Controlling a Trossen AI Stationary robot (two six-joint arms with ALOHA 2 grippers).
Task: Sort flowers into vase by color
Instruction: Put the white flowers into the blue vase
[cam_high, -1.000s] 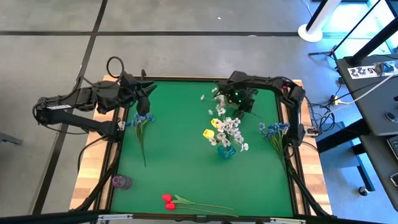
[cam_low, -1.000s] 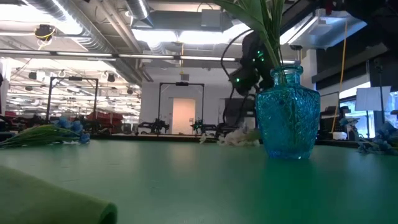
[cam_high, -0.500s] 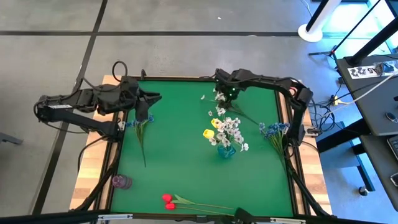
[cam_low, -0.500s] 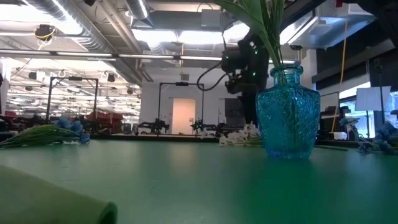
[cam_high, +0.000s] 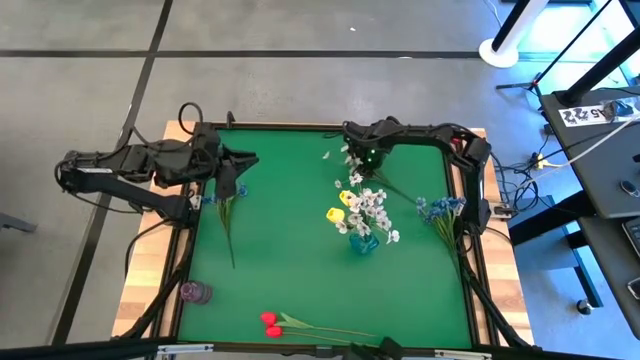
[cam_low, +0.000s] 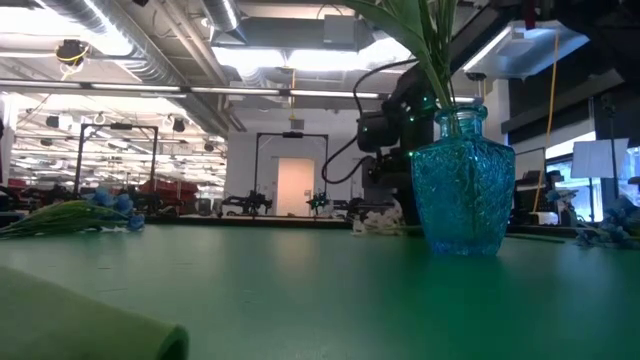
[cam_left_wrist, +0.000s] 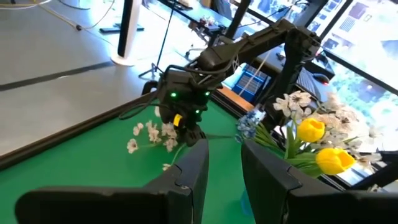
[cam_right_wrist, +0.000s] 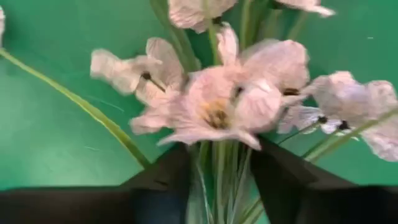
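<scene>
The flowers are spread over the green table: two red tulips (cam_high: 270, 323) lie nearest, and the blue glass vase (cam_high: 363, 242) in the middle holds yellow and white ones. Farther back, your right gripper (cam_high: 353, 163) sits over a loose spray of small white blossoms (cam_high: 349, 154). Squeeze the stems, not the petals. Only the right wrist view shows its fingers around those stems (cam_right_wrist: 217, 168), though you cannot tell if they pinch. The left gripper (cam_high: 243, 160) waits far left, part open, holding nothing.

white spray (cam_high: 350, 160) lies flat on the mat, stems between the right pincer (cam_high: 362, 165) fingers.
</scene>
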